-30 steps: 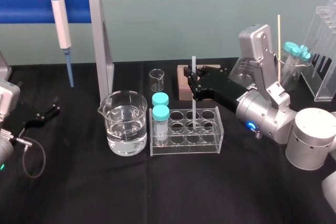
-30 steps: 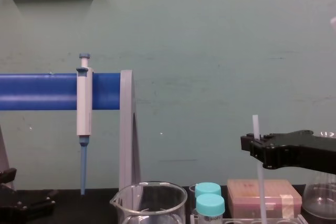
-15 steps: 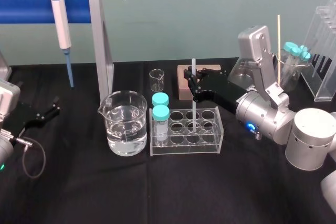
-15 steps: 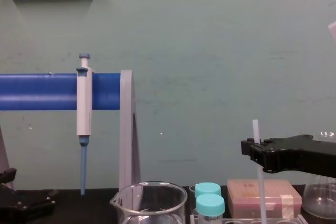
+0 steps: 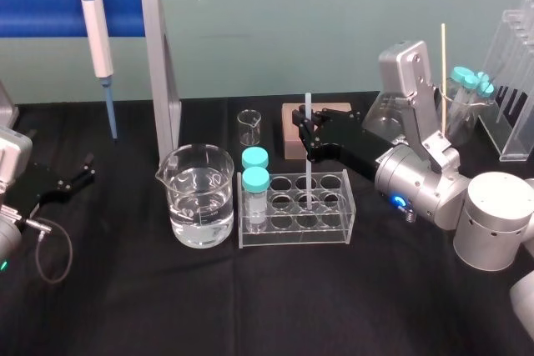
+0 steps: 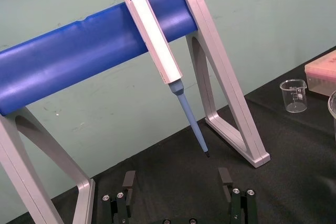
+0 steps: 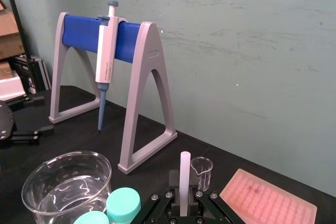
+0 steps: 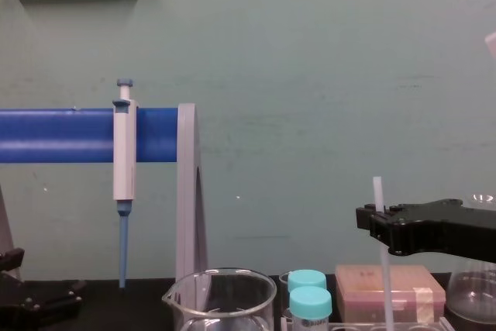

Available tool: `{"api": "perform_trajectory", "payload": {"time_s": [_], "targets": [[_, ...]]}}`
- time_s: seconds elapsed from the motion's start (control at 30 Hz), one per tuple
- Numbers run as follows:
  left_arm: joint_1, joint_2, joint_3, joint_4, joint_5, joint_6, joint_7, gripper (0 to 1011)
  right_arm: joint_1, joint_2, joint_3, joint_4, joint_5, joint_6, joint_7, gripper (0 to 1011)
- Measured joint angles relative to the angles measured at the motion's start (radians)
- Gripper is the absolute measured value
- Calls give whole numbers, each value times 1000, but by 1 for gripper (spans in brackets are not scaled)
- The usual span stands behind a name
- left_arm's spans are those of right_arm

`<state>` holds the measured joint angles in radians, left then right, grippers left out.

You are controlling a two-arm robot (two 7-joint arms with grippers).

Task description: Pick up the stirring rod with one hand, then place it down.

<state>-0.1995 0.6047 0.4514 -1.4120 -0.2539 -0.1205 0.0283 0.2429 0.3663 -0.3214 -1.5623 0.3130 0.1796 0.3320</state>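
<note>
The stirring rod [image 5: 307, 174] is a thin white translucent stick standing upright, its lower end down in a hole of the clear tube rack [image 5: 334, 221]. My right gripper [image 5: 307, 141] is shut on the rod's upper part, coming in from the right. In the chest view the rod [image 8: 378, 190] pokes above the black jaws of that gripper [image 8: 378, 219]. The right wrist view shows the rod [image 7: 185, 174] pinched between the fingers of the gripper [image 7: 184, 202]. My left gripper [image 5: 73, 179] rests at the table's left edge, open; in the left wrist view it [image 6: 176, 182] holds nothing.
A glass beaker [image 5: 198, 198] of water stands left of the rack, and two teal-capped tubes [image 5: 254, 179] fill the rack's left holes. Behind are a small beaker [image 5: 249, 127], a pink box [image 5: 291, 139], and a pipette [image 5: 96, 27] on a blue-barred stand. Flask and racks sit far right.
My right gripper has sunk a little with the rod in it, so the rod sits lower in the rack. The left arm has not moved.
</note>
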Motion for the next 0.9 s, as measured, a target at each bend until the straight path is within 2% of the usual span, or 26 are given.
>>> {"api": "perform_trajectory", "payload": {"time_s": [0.13, 0.27, 0.53, 0.73, 0.8, 0.9], "targets": [[0, 0, 0, 0, 0, 0, 0, 1000, 0, 0, 0, 0, 0, 0, 0, 84], [0, 0, 0, 0, 0, 0, 0, 1000, 0, 0, 0, 0, 0, 0, 0, 162], [0, 0, 0, 0, 0, 0, 0, 1000, 0, 0, 0, -1, 0, 0, 0, 383], [0, 0, 0, 0, 0, 0, 0, 1000, 0, 0, 0, -1, 0, 0, 0, 606], [0, 0, 0, 0, 0, 0, 0, 1000, 0, 0, 0, -1, 0, 0, 0, 640], [0, 0, 0, 0, 0, 0, 0, 1000, 0, 0, 0, -1, 0, 0, 0, 748]]}}
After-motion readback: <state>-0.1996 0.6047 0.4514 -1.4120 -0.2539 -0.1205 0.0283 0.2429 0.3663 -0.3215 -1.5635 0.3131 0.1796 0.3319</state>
